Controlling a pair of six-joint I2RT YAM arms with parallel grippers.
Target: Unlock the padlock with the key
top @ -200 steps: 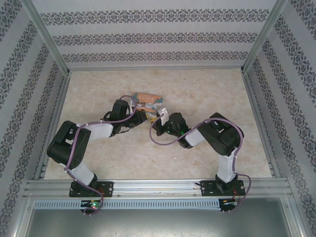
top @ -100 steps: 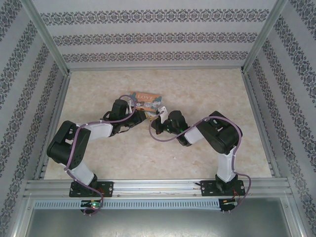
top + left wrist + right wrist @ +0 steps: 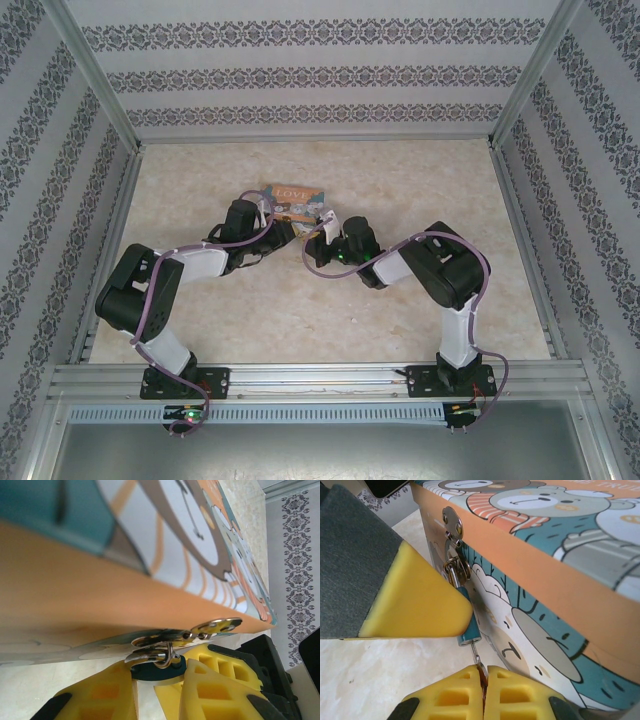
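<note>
The padlock [image 3: 469, 632] hangs from the hasp [image 3: 453, 519] on the near side of the cartoon-printed box [image 3: 560, 570], which lies on the table [image 3: 400, 180] a little left of the middle, just beyond the two wrists. Its thin silver shackle [image 3: 162, 657] is threaded through the hasp loop, so the lock cannot be lifted clear and has to be worked where it dangles. The left gripper [image 3: 157, 680] comes in from the left with its yellow jaws narrowed onto the teal body, apparently to stop the little lock from swinging or twisting on its loop when the key is driven. The right gripper [image 3: 484, 680] meets it from the right and below, its jaws pressed flat together on the head of the key [image 3: 475, 655], whose thin blade runs straight up to the underside of the lock body and looks seated in the keyway (how deep it sits cannot be told from here). With the body braced and the key lined up along the lock's axis, the turn looks like the step in hand; the shackle reads as closed through the hasp, so the unlocking is not yet done. The risk is the key slipping in the soft pads, or the lock rolling with the key
</note>
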